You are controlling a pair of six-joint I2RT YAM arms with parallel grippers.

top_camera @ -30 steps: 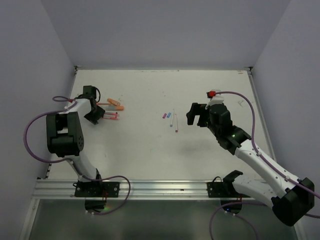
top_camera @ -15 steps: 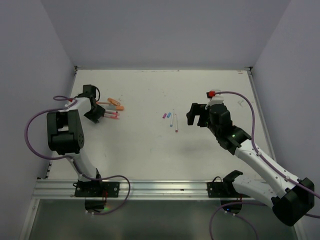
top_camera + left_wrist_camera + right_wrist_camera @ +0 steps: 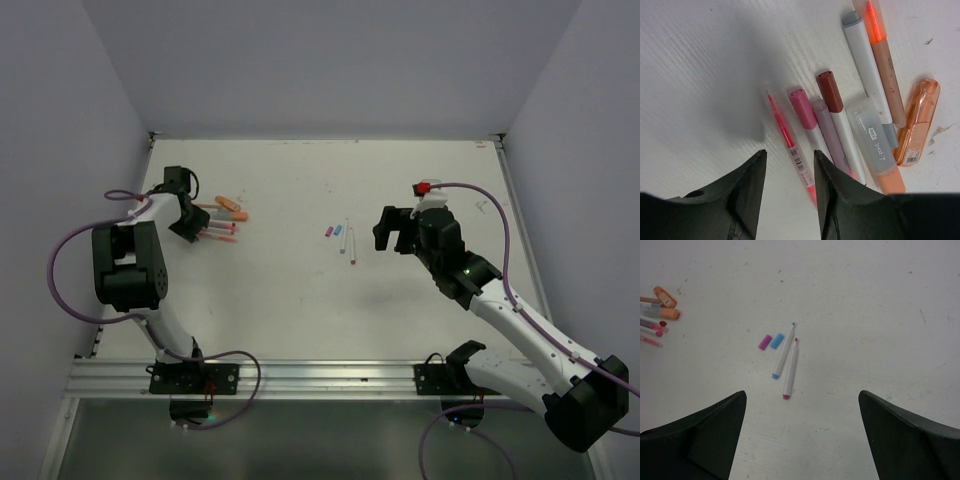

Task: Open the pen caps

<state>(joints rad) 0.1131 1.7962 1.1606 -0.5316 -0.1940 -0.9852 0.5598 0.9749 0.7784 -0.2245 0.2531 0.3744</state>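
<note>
A cluster of capped pens (image 3: 220, 232) lies at the table's far left. In the left wrist view it holds a thin red pen (image 3: 785, 131), a pink-capped pen (image 3: 802, 107), a dark-red-capped pen (image 3: 830, 92), a frosted-capped orange marker (image 3: 874, 145) and a short, chunky orange marker (image 3: 917, 122). My left gripper (image 3: 790, 152) is open, low over the table, its jaws either side of the thin red pen's near end without closing on it. At the centre, two uncapped pens (image 3: 787, 360) lie beside a purple cap (image 3: 764, 342) and a blue cap (image 3: 776, 340). My right gripper (image 3: 801, 395) is open wide and empty, above and to their right.
A white marker with grey ends (image 3: 865, 60) and an orange highlighter (image 3: 880, 40) lie at the far side of the left cluster. The side walls stand close to the left arm (image 3: 125, 260). A metal rail (image 3: 300, 375) runs along the near edge.
My left gripper has shifted slightly farther back beside the pen cluster. The right arm has not moved.
</note>
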